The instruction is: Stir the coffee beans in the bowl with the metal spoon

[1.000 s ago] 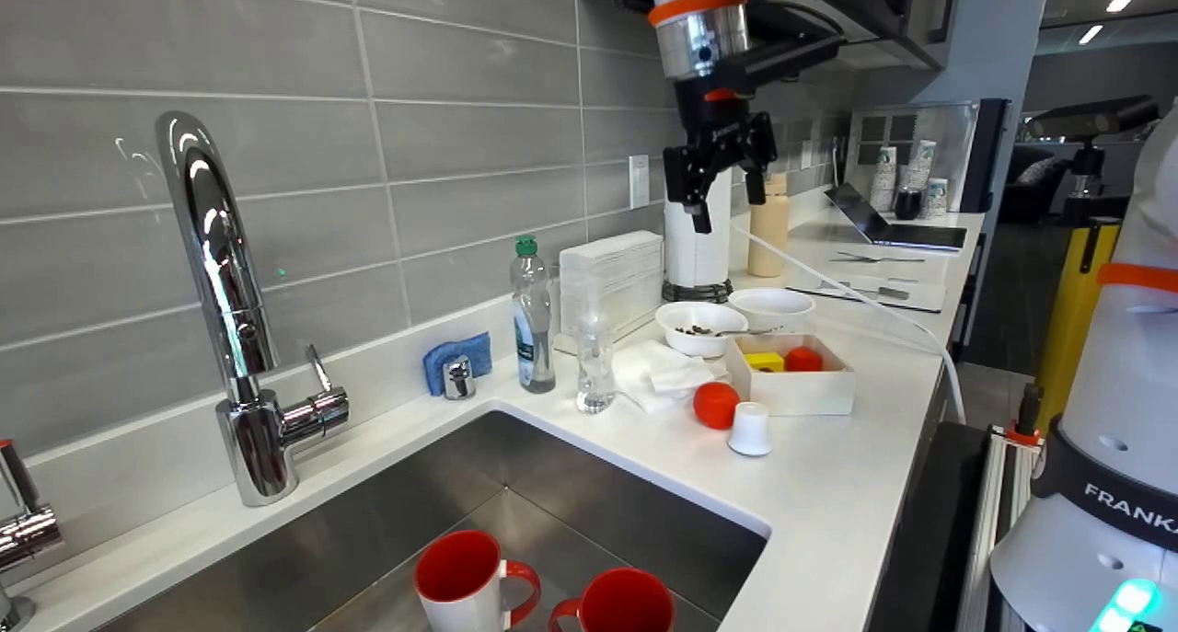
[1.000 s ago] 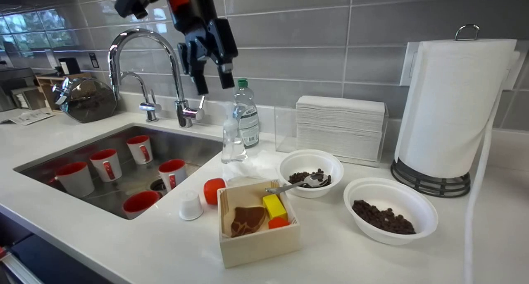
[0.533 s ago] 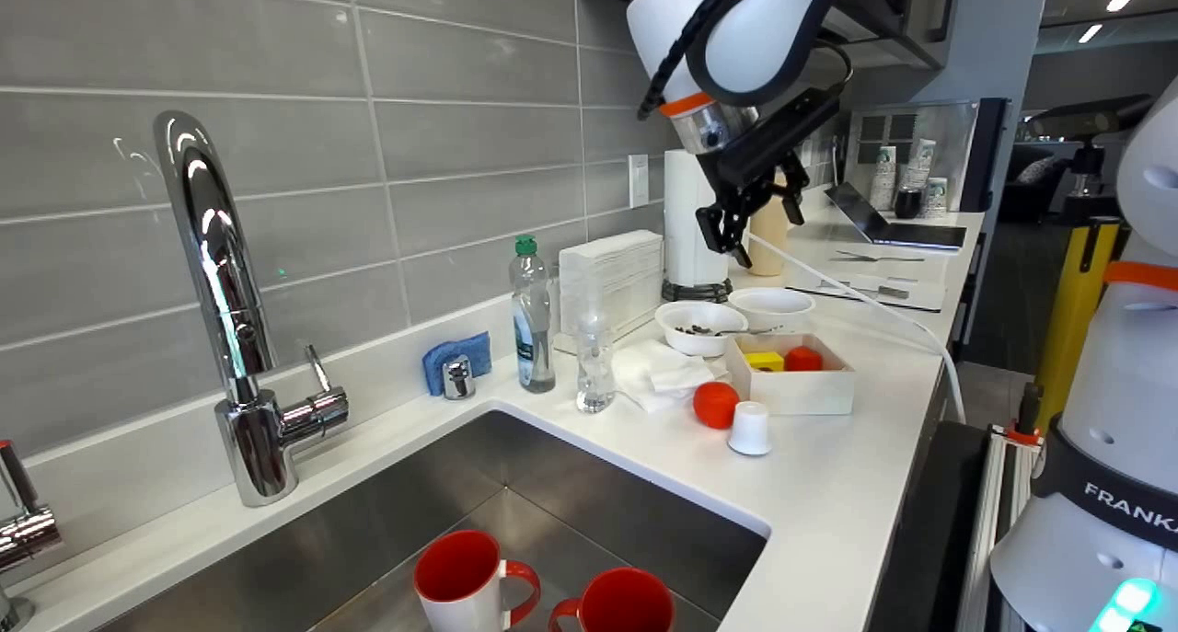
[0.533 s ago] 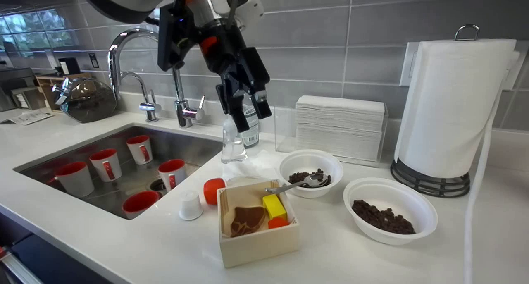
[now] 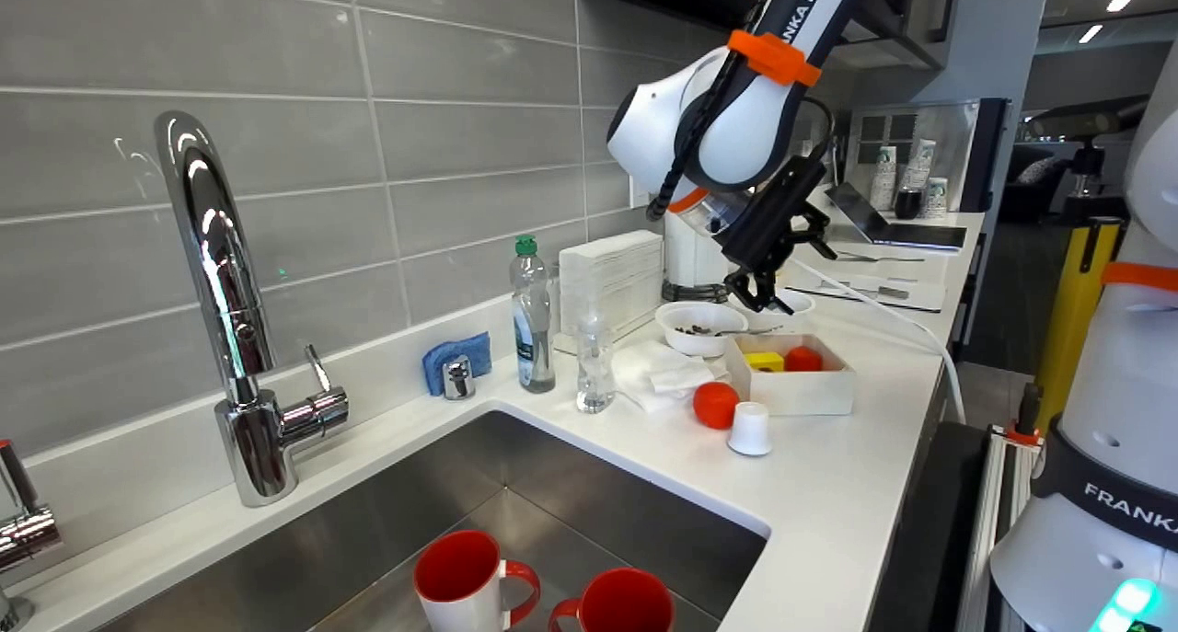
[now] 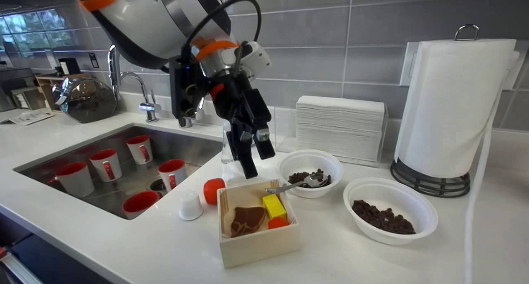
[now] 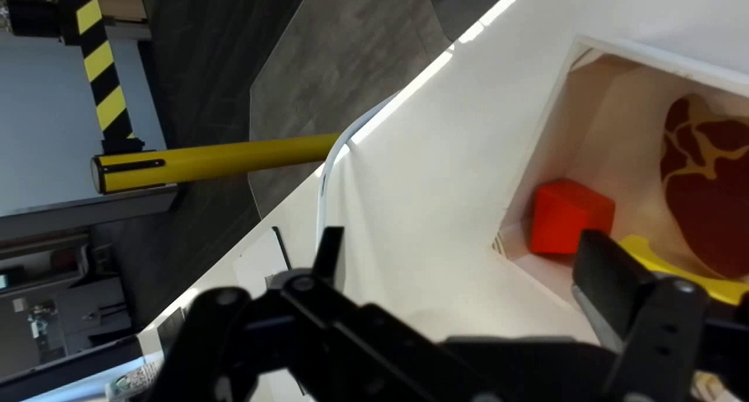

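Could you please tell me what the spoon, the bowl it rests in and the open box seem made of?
Spoon: shiny metal, by its glints.
Bowl: probably smooth white plastic, given its thin rim; possibly ceramic.
Box: likely pale matte wood, given its striped corners.

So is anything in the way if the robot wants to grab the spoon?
Nothing visible stands between the tool and the metal spoon in the white bowl. But the spoon's handle seems to reach over the open-topped box, so the box might get bumped if the tool goes low.
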### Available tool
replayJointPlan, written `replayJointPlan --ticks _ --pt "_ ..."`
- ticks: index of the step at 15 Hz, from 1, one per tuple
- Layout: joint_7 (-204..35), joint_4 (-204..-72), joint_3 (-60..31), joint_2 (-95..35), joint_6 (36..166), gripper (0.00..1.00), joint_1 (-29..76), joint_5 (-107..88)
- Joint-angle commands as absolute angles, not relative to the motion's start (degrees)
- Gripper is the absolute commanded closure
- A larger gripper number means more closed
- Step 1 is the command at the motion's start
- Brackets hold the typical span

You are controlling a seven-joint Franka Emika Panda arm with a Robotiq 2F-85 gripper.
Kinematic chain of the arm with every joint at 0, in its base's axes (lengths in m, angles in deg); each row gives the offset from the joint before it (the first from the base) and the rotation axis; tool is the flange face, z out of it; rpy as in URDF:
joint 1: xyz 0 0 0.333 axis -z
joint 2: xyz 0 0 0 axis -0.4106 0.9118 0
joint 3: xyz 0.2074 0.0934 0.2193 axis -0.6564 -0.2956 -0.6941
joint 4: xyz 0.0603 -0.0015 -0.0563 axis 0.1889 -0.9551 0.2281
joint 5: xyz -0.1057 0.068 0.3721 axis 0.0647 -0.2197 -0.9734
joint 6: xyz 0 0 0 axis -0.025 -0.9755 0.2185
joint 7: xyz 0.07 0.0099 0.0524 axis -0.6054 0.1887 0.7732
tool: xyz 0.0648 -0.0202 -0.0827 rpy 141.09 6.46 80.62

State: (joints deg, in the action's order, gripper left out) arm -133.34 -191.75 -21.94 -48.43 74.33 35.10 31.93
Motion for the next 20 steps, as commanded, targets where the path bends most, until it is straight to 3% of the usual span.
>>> replayJointPlan --ticks 1,15,16,18,20 --pt "-135.0 -187.3 -18.9 -41.0 74.0 0.0 32.0 32.0" --pt "-134.1 -176.7 -14.8 -27.2 76.0 0.0 27.4 31.5" --pt "-134.0 -176.7 -14.6 -27.4 76.1 0.25 27.2 31.6" --pt "-133.9 -177.0 -14.2 -27.8 76.4 0.34 27.2 31.6" --pt "-133.7 -177.3 -13.9 -28.0 77.0 0.51 27.4 31.5"
